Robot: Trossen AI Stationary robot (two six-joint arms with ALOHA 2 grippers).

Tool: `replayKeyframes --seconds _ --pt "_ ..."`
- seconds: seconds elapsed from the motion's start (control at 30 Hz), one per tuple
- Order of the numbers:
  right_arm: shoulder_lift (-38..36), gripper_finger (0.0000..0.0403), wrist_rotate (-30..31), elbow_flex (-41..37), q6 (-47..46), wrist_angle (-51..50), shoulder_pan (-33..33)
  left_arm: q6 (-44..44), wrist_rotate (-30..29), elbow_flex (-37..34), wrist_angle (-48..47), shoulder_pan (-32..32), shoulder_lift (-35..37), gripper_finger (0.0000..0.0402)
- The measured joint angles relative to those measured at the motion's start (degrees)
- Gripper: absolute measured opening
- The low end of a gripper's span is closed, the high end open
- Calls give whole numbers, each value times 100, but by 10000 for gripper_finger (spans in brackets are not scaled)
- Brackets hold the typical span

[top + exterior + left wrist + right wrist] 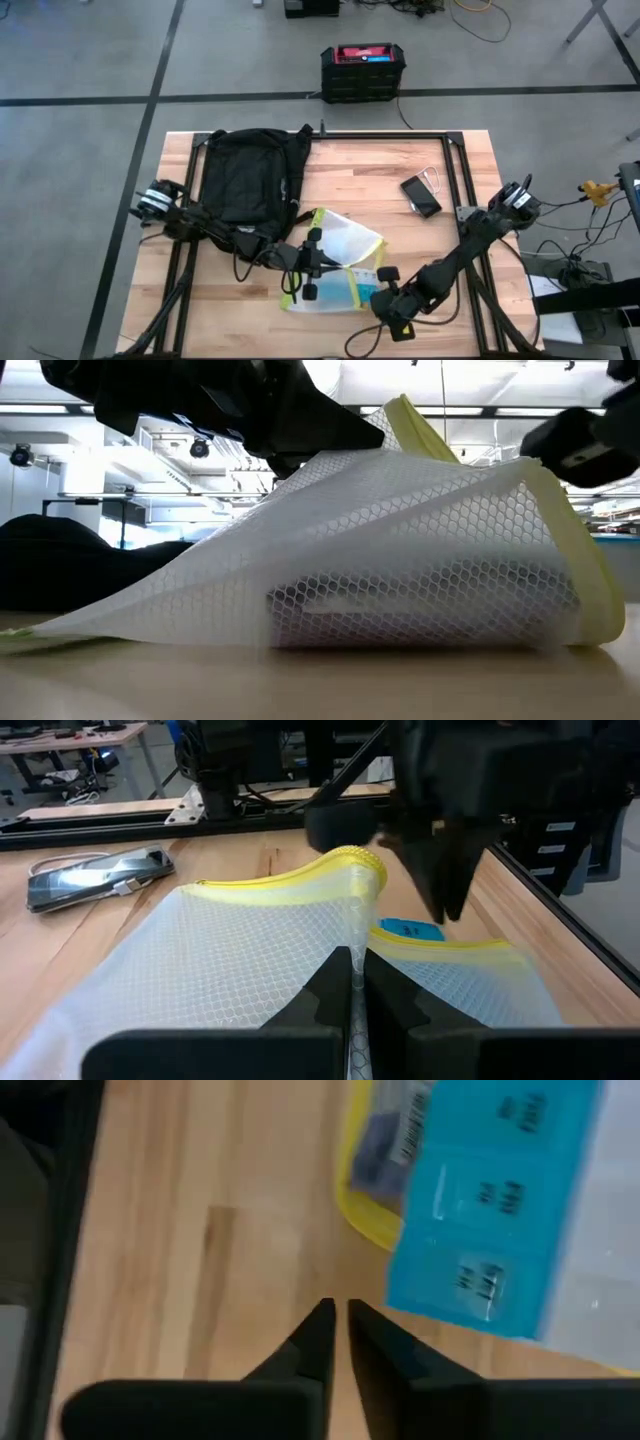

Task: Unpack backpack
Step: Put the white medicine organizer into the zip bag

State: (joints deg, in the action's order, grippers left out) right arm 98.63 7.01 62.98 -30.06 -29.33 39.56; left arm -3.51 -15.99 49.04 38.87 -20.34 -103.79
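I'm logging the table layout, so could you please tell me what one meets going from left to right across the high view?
Backpack → left gripper, pinching the mesh pouch → right gripper at the pouch's right edge → phone.

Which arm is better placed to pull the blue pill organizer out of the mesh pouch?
Right, probably. The right gripper sits by the blue pill organizer, fingers nearly shut on nothing. The left gripper is pinching the mesh pouch.
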Motion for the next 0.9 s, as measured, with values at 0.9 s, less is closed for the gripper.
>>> replayKeyframes --seconds 0.9 --pt "212 0 2208 -76 1338 747 -1370 -202 754 0 -200 -19 -2 0"
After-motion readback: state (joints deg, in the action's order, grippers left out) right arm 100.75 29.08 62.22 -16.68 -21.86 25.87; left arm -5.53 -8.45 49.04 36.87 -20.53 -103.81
